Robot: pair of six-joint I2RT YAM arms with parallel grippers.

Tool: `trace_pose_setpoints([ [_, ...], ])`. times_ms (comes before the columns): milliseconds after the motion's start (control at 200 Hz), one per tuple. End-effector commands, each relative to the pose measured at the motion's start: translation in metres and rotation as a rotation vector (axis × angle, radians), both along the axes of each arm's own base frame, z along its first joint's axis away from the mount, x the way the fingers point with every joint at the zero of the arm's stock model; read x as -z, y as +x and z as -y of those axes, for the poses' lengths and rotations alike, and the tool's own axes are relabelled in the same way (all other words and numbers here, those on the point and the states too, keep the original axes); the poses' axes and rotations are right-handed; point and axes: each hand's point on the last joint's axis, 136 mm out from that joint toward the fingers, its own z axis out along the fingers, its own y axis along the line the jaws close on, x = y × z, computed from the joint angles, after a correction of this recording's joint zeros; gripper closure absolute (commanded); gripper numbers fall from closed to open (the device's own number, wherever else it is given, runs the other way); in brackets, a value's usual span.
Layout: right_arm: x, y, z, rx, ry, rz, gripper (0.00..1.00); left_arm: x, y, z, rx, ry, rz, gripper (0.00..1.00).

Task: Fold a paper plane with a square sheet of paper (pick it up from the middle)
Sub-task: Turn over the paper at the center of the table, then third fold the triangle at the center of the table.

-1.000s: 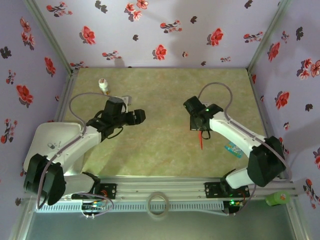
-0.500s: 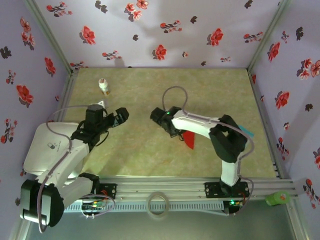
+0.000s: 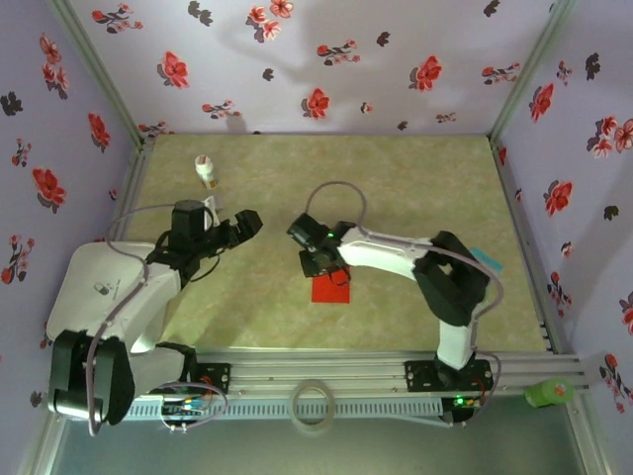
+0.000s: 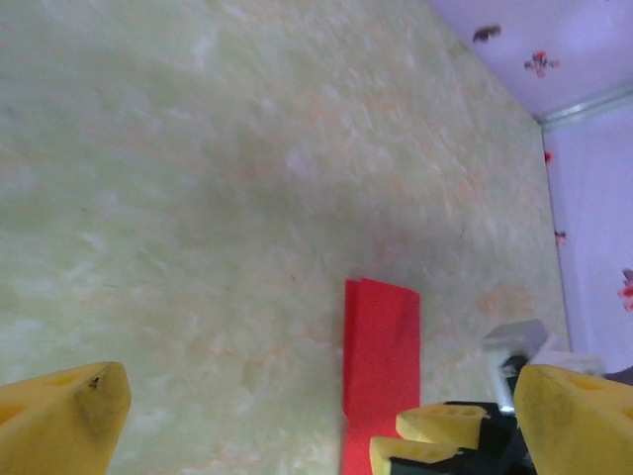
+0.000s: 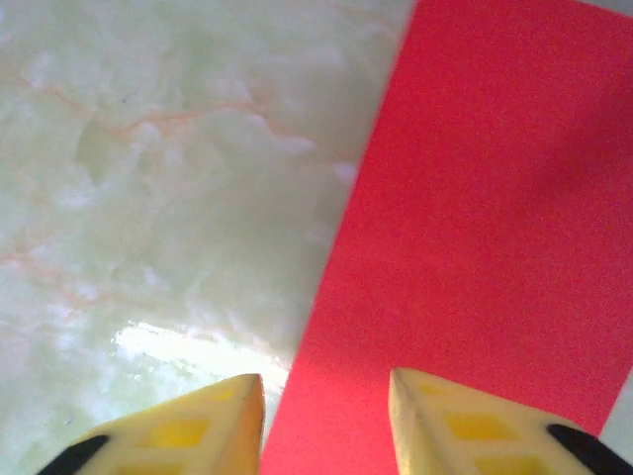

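Tabletop [image 3: 415, 188]: pale green, marbled, w/ floral walls on 3 sides. L arm [image 3: 148, 287] reaches fwd from its base. R arm [image 3: 396, 247] stretches across toward the centre.

Sheet of paper [image 3: 331, 289]: bright red, lies flat on the tabletop near the middle, a bit toward the near edge. In L wrist view it reads as a narrow rectangle w/ straight long edges.

R end effector [image 5: 326, 421] points down over one end of the paper. Its fingertips are part-way apart w/ a narrow gap, one tip over the red, the other over bare tabletop by the paper's long edge. Nothing is gripped btwn them.

L end effector [image 3: 242, 226] is spread wide and empty, off to the paper's left and apart from it.

Small white bottle [image 3: 206, 170] w/ orange band stands upright near the far-left corner, well apart from the paper.
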Motion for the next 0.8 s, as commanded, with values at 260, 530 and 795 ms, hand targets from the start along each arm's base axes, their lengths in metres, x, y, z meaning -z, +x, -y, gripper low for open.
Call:
trace_pose_setpoints([
  [260,-0.021,0.015,0.056,0.328,0.645,-0.107,0.83,0.013,-0.009,0.086,0.368,-0.159,-0.136,0.19],
  [530,0.013,0.015,0.057,0.387,0.671,-0.200,0.95,0.055,-0.019,0.131,0.444,-0.141,-0.307,0.44],
  [795,0.053,0.009,0.072,0.443,0.550,-0.244,0.98,0.084,-0.026,0.136,0.435,-0.091,-0.403,0.44],
])
